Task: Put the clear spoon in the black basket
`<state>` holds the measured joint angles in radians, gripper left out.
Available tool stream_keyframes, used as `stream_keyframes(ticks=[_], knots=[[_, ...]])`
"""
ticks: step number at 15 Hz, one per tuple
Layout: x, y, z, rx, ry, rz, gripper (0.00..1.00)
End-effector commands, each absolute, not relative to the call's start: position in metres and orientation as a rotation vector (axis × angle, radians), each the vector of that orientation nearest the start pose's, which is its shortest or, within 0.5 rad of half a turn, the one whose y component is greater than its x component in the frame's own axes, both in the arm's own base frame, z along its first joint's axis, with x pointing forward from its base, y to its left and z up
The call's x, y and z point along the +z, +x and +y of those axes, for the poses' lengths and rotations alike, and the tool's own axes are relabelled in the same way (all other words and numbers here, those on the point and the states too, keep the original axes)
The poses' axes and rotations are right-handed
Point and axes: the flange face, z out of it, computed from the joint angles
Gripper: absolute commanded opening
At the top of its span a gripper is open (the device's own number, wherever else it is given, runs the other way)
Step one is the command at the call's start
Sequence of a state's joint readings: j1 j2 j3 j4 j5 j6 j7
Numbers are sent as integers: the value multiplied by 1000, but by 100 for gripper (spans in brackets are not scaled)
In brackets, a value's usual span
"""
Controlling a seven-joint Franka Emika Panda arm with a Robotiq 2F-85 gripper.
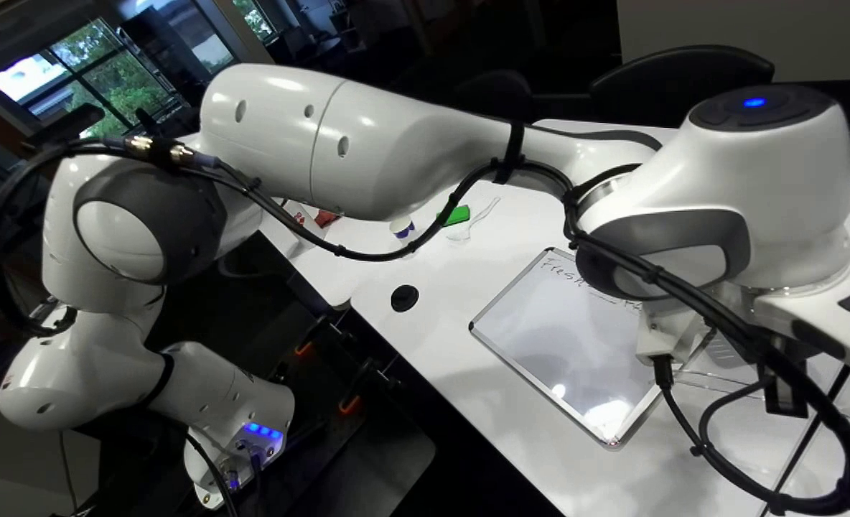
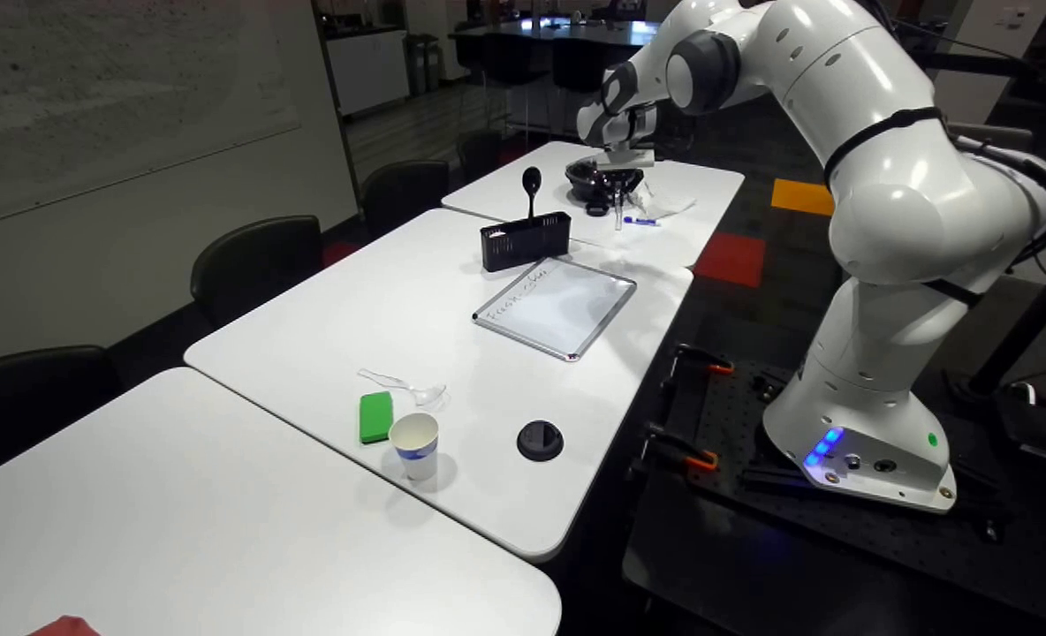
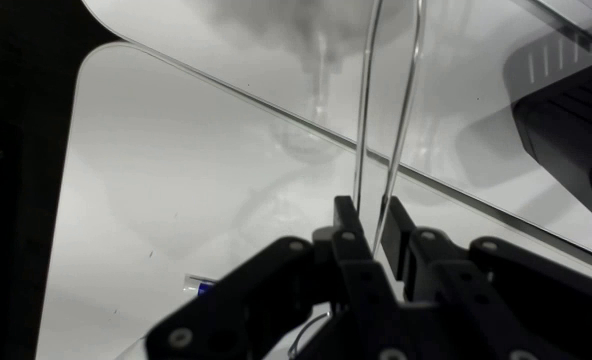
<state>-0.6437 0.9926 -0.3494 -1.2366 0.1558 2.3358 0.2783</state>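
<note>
Fingers (image 3: 347,216) grip the clear spoon (image 3: 387,102); apart from it stands the black basket (image 2: 527,250), a black ladle (image 2: 531,184) upright inside.

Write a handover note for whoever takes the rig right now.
Gripper: closed on the clear spoon, apparently lifted.
Black basket: upright on the table, with a black ladle standing in it.
Done: spoon grasped.
Left: carry it over the basket, lower it in, release.
Note: a second transparent spoon lies near the green block; not the held one.

Dark chairs (image 2: 258,269); bright window (image 1: 102,72)
</note>
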Motion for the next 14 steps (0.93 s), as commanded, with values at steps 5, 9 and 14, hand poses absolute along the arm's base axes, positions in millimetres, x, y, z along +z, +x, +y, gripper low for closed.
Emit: stream_keyframes(ticks=[5, 9, 14], knots=[[299, 496, -505, -258, -2901, 1712, 4], [343, 500, -450, -292, -2964, 1590, 4], [387, 506, -384, -321, -3068, 1422, 4]])
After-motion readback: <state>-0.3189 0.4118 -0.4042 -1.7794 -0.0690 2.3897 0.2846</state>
